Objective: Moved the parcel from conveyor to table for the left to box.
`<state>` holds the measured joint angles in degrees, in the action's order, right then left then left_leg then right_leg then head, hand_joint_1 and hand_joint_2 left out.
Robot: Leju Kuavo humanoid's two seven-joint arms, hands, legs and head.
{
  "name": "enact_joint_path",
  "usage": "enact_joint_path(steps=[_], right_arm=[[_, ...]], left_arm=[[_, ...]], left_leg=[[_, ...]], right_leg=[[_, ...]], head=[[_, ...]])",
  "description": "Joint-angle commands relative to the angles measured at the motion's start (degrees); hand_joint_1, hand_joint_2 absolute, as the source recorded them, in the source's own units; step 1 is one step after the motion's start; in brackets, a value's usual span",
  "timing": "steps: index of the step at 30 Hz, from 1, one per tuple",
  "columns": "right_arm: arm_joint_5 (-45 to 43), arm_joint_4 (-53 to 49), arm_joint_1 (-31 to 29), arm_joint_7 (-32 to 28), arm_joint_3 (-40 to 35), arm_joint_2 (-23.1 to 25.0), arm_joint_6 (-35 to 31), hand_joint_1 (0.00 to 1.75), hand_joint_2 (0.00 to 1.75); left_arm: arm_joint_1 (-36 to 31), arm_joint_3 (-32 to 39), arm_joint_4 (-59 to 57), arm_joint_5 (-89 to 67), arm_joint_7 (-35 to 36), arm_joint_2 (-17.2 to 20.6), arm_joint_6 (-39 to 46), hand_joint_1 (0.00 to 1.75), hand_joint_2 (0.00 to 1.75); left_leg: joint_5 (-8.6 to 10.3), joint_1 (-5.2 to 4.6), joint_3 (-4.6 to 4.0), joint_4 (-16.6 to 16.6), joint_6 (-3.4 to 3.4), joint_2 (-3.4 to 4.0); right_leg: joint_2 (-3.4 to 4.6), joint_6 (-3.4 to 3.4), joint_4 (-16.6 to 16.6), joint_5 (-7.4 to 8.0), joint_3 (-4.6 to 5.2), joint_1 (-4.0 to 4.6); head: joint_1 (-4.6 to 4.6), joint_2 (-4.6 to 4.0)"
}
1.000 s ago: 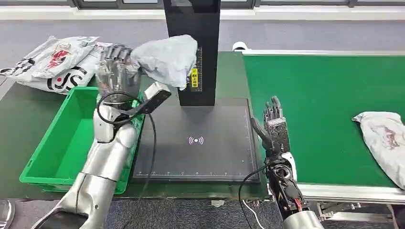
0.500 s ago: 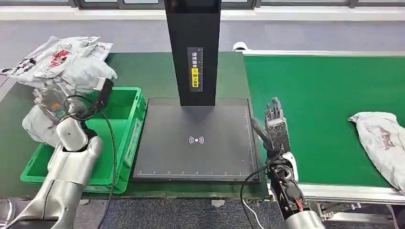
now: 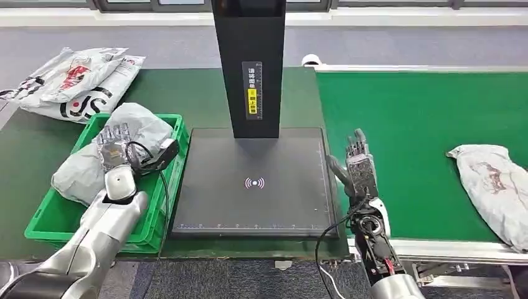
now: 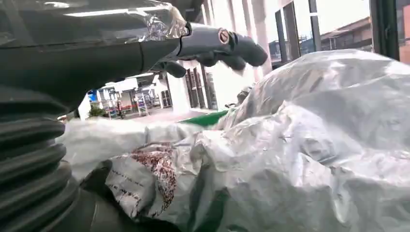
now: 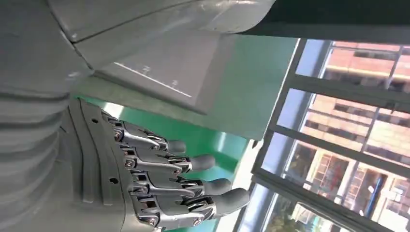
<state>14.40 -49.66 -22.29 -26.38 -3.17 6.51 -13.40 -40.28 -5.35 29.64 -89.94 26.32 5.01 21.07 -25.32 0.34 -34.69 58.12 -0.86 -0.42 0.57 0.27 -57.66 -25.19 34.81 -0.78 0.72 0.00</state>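
Observation:
A crumpled grey parcel (image 3: 103, 162) lies in the green bin (image 3: 53, 218) on the left of the table, its ends resting over the bin's rim. My left hand (image 3: 113, 147) hovers just over it with fingers spread and nothing gripped. In the left wrist view the fingers (image 4: 227, 46) stretch out above the parcel (image 4: 300, 145) without touching it. My right hand (image 3: 356, 163) stands upright and open at the edge between the black scan pad (image 3: 255, 205) and the conveyor (image 3: 411, 124); its fingers (image 5: 159, 179) are apart and empty. A second grey parcel (image 3: 492, 190) lies on the belt at far right.
A black scanner column (image 3: 249, 62) rises at the back of the scan pad. Several printed mail bags (image 3: 75, 81) are piled at the table's back left. The conveyor's silver front rail (image 3: 448, 249) runs beside my right arm.
My left arm swung the grey parcel from in front of the column leftwards and down into the green bin, then let go. The conveyor parcel drifted slightly left. The right hand stayed still.

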Motion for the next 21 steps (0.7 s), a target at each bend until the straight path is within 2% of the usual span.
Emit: enact_joint_path(steps=[1,9,11,12,14,15,18,20,21], right_arm=[[-0.02,-0.18,-0.23,0.51,4.35,1.06,0.24,0.00,1.75],[-0.02,-0.18,-0.23,0.51,4.35,1.06,0.24,0.00,1.75],[0.33,-0.64,-0.33,1.20,4.59,1.19,0.29,0.00,1.75],[0.54,-1.03,-0.24,1.58,4.63,1.17,0.17,0.00,1.75],[0.54,-2.07,0.35,1.84,4.68,0.85,0.34,0.00,1.75],[0.30,-3.12,1.18,1.92,4.75,0.43,0.46,0.00,1.75],[-0.20,-3.43,2.17,1.74,4.64,0.17,0.73,0.00,1.75],[-0.12,-2.94,2.14,1.34,4.48,0.41,0.59,0.00,1.75],[-0.06,-2.64,1.92,1.28,4.47,0.49,0.54,0.00,1.75]], left_arm=[[-3.00,0.76,-4.42,-0.06,-0.29,-1.27,0.22,0.00,1.75],[-3.00,0.76,-4.42,-0.06,-0.29,-1.27,0.22,0.00,1.75],[-2.89,2.22,-2.59,0.37,-0.95,-1.41,7.09,0.00,1.75],[-2.94,3.42,-1.59,1.04,-2.57,-1.59,10.61,0.00,0.00],[-3.07,3.85,0.93,0.16,-6.45,-1.90,16.32,0.00,0.00],[-2.14,4.55,5.83,1.11,-9.63,-3.02,18.93,0.00,0.00],[-0.10,6.64,13.17,6.46,-16.97,-5.95,18.93,0.00,0.00],[-0.01,8.17,14.81,17.66,-24.25,-7.59,16.63,0.00,0.00],[-0.01,8.27,14.90,19.52,-24.87,-7.61,15.37,0.00,0.00]], left_leg=[[0.01,0.05,0.06,-0.03,0.02,-0.08],[-0.01,0.08,0.06,-0.02,0.02,-0.05],[0.00,0.05,0.01,0.00,0.01,-0.04],[0.00,0.07,0.05,-0.02,0.01,-0.05],[-0.01,0.08,-0.01,0.03,0.01,-0.06],[0.01,0.07,-0.07,0.04,0.00,-0.09],[0.01,0.09,-0.06,0.04,0.03,-0.29],[0.02,0.09,-0.04,0.02,0.04,-0.30],[0.01,0.08,-0.03,0.02,0.05,-0.32]], right_leg=[[-0.16,-0.03,0.07,-0.01,-0.12,0.07],[-0.15,-0.03,0.07,-0.02,-0.12,0.06],[-0.12,-0.02,0.02,-0.01,-0.05,0.02],[-0.15,-0.03,0.06,-0.02,-0.10,0.05],[-0.15,-0.04,0.02,-0.02,-0.06,0.06],[-0.17,-0.03,-0.01,-0.02,0.01,0.04],[-0.37,-0.02,0.04,-0.06,-0.08,0.07],[-0.36,-0.01,0.08,-0.05,-0.11,0.07],[-0.38,0.00,0.08,-0.05,-0.13,0.06]], head=[[0.00,-0.02],[0.00,0.00],[0.00,0.00],[0.00,-0.02],[0.00,0.00],[0.00,0.00],[0.00,0.00],[0.00,0.00],[0.00,0.00]])
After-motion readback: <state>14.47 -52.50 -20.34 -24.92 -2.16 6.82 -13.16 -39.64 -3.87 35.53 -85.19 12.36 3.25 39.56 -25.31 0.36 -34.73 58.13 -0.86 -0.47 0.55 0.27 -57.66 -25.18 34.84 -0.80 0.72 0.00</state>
